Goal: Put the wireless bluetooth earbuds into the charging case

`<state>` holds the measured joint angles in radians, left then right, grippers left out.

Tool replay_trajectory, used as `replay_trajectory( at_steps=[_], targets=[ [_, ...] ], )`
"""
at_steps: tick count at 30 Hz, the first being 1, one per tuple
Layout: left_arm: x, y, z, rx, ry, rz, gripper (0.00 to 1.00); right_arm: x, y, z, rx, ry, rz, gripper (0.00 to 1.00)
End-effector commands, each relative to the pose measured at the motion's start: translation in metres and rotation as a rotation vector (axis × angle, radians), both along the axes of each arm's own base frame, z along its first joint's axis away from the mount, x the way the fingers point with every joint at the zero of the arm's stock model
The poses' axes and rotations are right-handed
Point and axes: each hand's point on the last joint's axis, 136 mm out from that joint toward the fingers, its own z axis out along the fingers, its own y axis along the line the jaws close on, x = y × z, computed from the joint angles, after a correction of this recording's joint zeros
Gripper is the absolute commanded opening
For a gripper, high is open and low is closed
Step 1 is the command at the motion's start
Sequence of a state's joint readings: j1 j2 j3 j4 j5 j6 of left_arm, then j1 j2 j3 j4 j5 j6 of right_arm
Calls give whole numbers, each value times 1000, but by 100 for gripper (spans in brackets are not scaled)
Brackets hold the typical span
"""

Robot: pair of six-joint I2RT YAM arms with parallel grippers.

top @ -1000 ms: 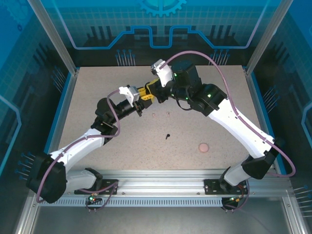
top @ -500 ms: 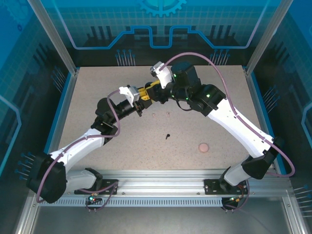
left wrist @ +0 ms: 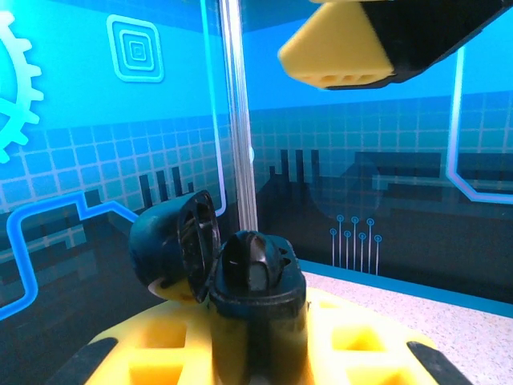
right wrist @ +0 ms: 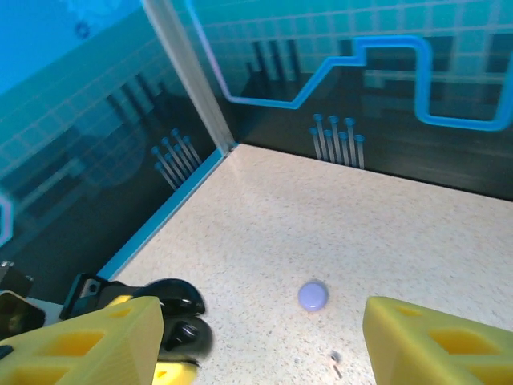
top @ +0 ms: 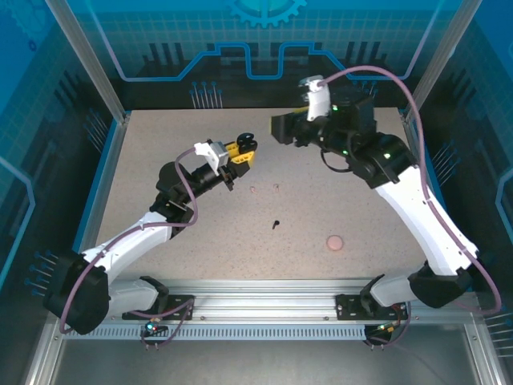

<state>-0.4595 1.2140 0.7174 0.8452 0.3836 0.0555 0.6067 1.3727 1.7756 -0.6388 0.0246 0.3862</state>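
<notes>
The right pincer has backed away, jaws now spread and empty, from the open black case clamped in the left pincer, so an earbud was probably just seated.

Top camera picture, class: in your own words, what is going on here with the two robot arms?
The left hand is shut on a small black charging case, holding it above the table with its lid flipped open. The right hand stands open a little way off, holding nothing. A black earbud, two pale earbuds and a round pink case lie on the table, and a lavender case lies there too.
</notes>
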Motion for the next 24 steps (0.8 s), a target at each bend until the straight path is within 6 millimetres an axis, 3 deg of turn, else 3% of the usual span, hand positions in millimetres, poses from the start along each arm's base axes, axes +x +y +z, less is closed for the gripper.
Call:
replay_trajectory(
  at_steps=[1, 7, 11, 14, 19, 24],
  targets=[
    [0, 4, 8, -17, -54, 37, 0, 1, -21, -39, 56, 174, -121, 67],
    [2, 10, 14, -36, -68, 71, 0, -1, -30, -154, 42, 496, -271, 67],
    [2, 15, 17, -50, -75, 97, 0, -14, -30, -232, -9, 728, -393, 64],
    [1, 19, 18, -62, -78, 116, 0, -25, -30, -280, -36, 873, -502, 62],
    [0, 25, 19, -80, -76, 138, 0, -39, -20, -333, -62, 1035, -618, 59],
    [-2, 30, 21, -94, -82, 150, 0, -44, -9, -362, -82, 1106, -679, 54]
  ],
)
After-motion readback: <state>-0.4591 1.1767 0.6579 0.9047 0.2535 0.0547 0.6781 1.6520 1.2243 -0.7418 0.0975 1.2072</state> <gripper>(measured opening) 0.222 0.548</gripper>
